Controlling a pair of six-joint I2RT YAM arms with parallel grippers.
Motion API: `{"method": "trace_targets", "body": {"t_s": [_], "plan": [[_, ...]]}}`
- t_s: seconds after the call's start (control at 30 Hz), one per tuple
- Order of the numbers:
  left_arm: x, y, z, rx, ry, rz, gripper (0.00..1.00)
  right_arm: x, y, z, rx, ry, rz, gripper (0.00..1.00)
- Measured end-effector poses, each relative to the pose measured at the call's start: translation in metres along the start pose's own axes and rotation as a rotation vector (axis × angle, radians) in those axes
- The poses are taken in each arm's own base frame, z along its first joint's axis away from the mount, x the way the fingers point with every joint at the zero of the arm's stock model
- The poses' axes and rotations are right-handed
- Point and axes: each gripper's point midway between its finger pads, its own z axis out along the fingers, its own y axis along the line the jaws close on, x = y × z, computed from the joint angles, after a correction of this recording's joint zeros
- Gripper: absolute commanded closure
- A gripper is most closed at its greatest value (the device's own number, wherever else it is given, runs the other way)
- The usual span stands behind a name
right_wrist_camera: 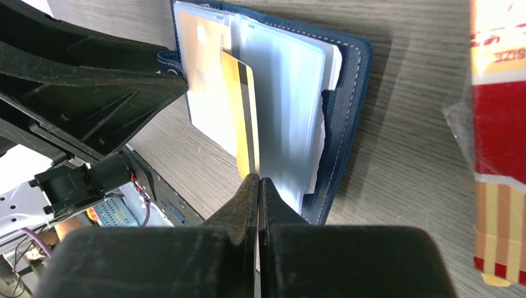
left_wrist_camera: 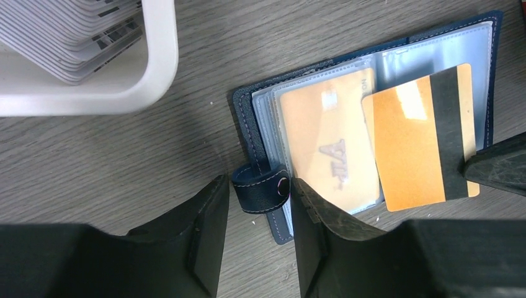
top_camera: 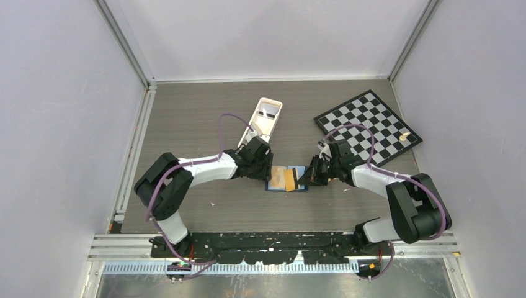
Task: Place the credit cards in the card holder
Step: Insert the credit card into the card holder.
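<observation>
The step in hand looks to be feeding the striped gold card (left_wrist_camera: 422,136) into a clear sleeve of the card holder (left_wrist_camera: 247,127). The holder lies open on the desk (left_wrist_camera: 124,167) between the two arms, with another gold card (left_wrist_camera: 325,146) seated in the neighbouring sleeve. The striped card lies slightly skewed over the right-hand page and does not appear to be inside a sleeve. The right hand (right_wrist_camera: 257,186) has its fingers pressed together on the card's near edge. To do this well, it would need to square the card to the sleeve mouth and push along the card's length rather than downward, since the thin plastic page will likely buckle or lift. The left hand (left_wrist_camera: 257,192) stands with fingers apart on either side of the clasp strap (left_wrist_camera: 260,186), just beside it; whether the pads touch it cannot be told. A firm hold there should stop the holder sliding under the push. The left arm reaches forward and inward, its wrist low over the holder's strap edge. The right arm bends in from the opposite side, its hand low and angled toward the holder. The white tray (left_wrist_camera: 158,68) with its stack of cards (left_wrist_camera: 68,31) sits just beyond the left hand.
</observation>
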Motion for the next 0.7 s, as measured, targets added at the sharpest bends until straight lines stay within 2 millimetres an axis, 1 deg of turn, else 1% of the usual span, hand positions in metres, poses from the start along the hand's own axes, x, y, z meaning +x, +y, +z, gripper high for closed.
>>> {"method": "trace_targets", "body": {"t_s": [0.37,0.53,0.7], "plan": [[-0.001,-0.002,0.002,0.009,0.000,0.000,0.62,-0.009,-0.005,0.010,0.006,-0.028,0.004,0.99],[-0.001,-0.003,0.002,0.013,0.001,-0.001,0.64,-0.009,-0.009,0.014,0.010,-0.022,0.009,0.99],[-0.001,-0.004,0.002,0.016,0.002,-0.001,0.65,-0.010,-0.008,0.016,0.006,-0.023,0.004,1.00]]}}
